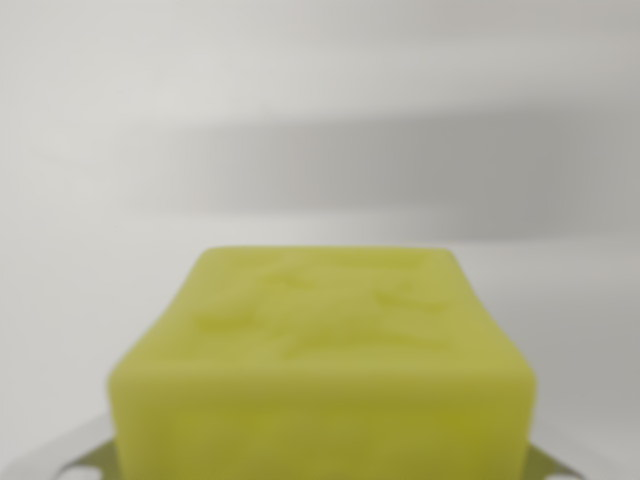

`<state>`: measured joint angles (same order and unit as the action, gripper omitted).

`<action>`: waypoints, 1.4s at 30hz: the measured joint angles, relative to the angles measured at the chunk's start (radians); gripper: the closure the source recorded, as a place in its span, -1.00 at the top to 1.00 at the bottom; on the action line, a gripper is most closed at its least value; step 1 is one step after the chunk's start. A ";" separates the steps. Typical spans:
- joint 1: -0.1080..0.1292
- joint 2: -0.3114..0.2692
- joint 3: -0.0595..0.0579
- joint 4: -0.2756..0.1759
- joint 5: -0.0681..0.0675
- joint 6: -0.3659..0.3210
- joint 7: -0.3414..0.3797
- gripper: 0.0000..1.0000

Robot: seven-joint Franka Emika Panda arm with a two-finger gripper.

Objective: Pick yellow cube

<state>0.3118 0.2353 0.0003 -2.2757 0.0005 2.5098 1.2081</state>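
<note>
The yellow cube fills the lower middle of the wrist view, very close and blurred, with its top face and near face showing. Pale metal fingers show at the bottom left and bottom right corners, pressed against the cube's two sides. My gripper is shut on the cube, which hides the fingertips. The bottom of the cube is cut off by the frame edge.
Behind the cube lies a plain white surface, out of focus. A broad grey shadow band runs across it at mid height. Nothing else shows.
</note>
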 joint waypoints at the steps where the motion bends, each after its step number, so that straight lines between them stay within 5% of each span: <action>1: 0.000 -0.003 0.000 0.000 0.000 -0.004 0.000 -1.00; 42: 0.000 -0.132 0.000 0.035 0.000 -0.168 0.000 -1.00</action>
<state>0.3118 0.1029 0.0003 -2.2411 0.0005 2.3423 1.2081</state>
